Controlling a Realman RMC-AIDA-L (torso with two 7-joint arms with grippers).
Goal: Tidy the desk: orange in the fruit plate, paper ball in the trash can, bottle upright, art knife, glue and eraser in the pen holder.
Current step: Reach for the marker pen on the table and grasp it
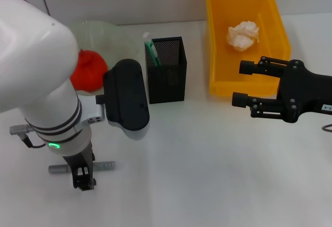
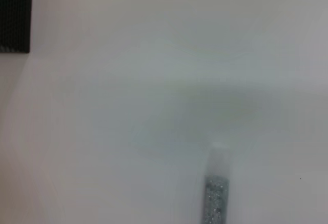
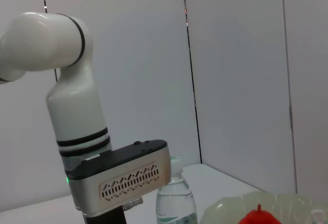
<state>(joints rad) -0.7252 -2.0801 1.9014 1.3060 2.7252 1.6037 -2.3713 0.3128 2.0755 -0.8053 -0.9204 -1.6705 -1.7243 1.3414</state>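
Note:
A grey art knife [image 1: 106, 165] lies flat near the table's front left, and its end shows in the left wrist view [image 2: 216, 193]. My left gripper [image 1: 84, 179] is down at the middle of the knife. The orange [image 1: 88, 70] sits in the clear fruit plate [image 1: 111, 32]. In the yellow trash can [image 1: 218, 55] lies the paper ball [image 1: 243, 35]. The black mesh pen holder [image 1: 167, 76] holds a green item [image 1: 151, 51]. My right gripper [image 1: 245, 84] hovers open and empty just in front of the trash can. The bottle [image 3: 177, 203] stands upright beside the left arm. No eraser shows.
The left arm's white body and black wrist block [image 1: 124, 102] hide the table's back left in the head view. A corner of the pen holder [image 2: 14, 14] shows in the left wrist view. A wall stands close behind the table.

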